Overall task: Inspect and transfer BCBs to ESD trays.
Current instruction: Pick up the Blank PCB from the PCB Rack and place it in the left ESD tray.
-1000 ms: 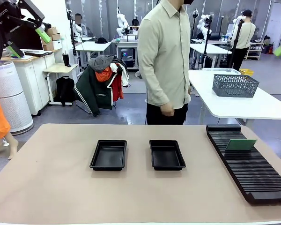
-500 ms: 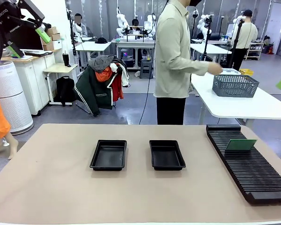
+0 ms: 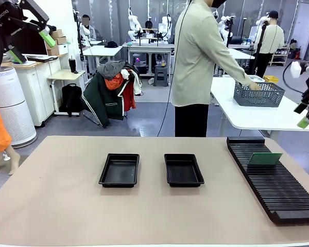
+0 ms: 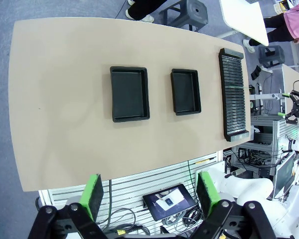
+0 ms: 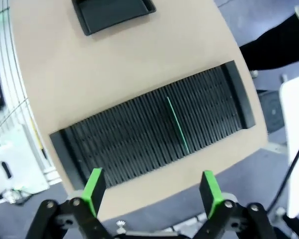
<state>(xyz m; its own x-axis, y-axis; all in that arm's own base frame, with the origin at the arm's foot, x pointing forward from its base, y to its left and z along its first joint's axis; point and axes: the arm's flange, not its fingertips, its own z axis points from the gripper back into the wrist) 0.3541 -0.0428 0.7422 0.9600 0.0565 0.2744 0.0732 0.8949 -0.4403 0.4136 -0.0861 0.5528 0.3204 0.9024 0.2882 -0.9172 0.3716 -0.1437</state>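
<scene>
First pick pending: left gripper (image 4: pixel 149 179) and right gripper (image 5: pixel 152 177) hang open-jawed and empty, 1 BCB (image 3: pixel 264 158) stands in the right-hand slotted rack (image 3: pixel 283 200), 2 ESD trays (image 3: pixel 119 156) lie bare on the counter (image 3: pixel 51 206); next, the right gripper should drop onto the board's top edge.

I've got a grey floor (image 3: pixel 144 123) out there under even indoor light. Far left, a white cabinet (image 3: pixel 33 90) and a round white air purifier (image 3: pixel 9 105). Mid-room, a chair heaped with jackets (image 3: pixel 110 95) (green, red, grey), with a black backpack (image 3: pixel 71 99) beside it below a small side table (image 3: pixel 67 76). Far right, a white table (image 3: pixel 268 117); white workbenches (image 3: pixel 147 47) stand farther back.
</scene>
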